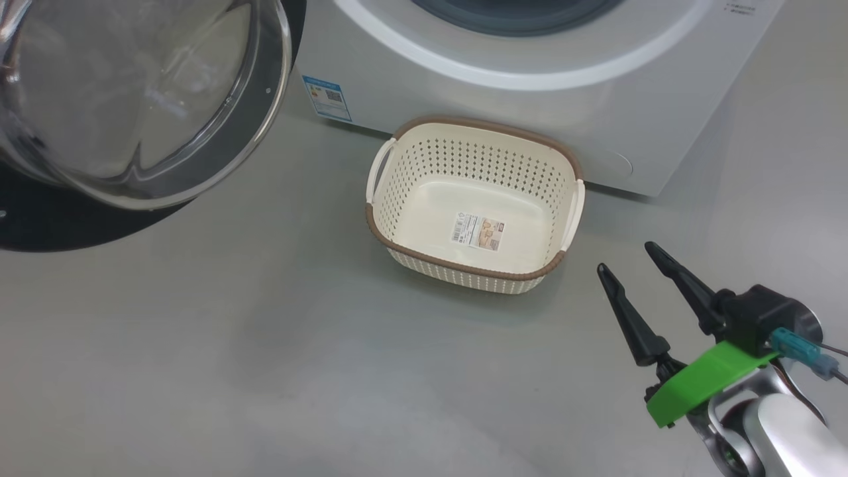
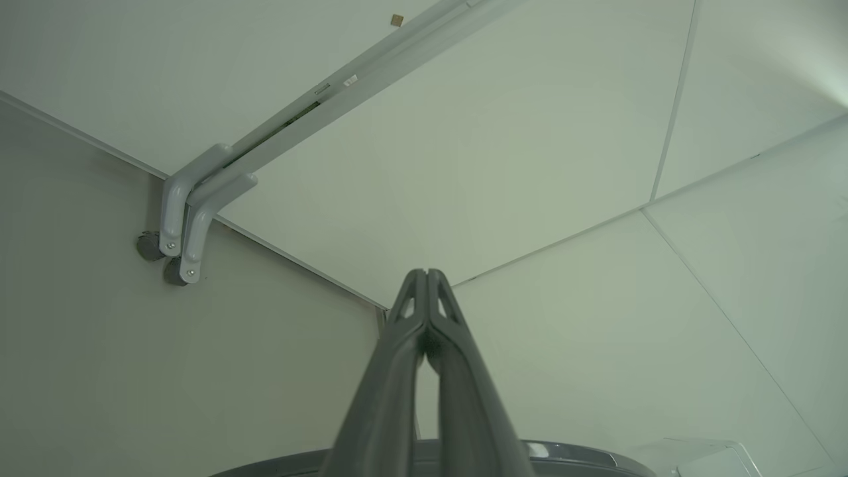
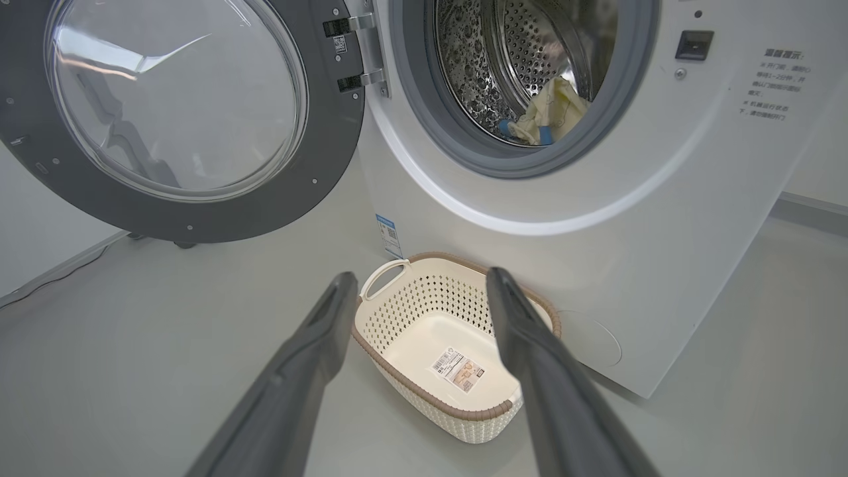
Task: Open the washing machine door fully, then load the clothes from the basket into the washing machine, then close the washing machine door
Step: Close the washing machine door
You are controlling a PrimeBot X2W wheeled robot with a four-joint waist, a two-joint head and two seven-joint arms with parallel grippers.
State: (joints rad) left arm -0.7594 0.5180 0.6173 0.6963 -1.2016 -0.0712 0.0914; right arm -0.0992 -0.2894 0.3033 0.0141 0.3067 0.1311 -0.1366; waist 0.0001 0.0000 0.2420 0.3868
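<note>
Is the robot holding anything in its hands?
No, nothing. The right gripper is open and empty near the basket; the left gripper is shut on nothing.

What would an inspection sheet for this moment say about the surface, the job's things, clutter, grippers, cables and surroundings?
Surface: grey floor, smooth, no spills seen.
Washing machine door: swung wide open on its hinge.
Washing machine: drum exposed.
Clothes: pale garment with blue trim lying inside the drum.
Basket: upright on the floor against the machine's front, holding no clothes; label sticker on its base.
Clutter: nothing seen.
Right gripper: open, holding nothing, to the right of the basket.
Left gripper: shut, holding nothing, pointing at pale panels.
Cables: thin wires at the right wrist connector.
Surroundings: grey rail with brackets on the panels.
</note>
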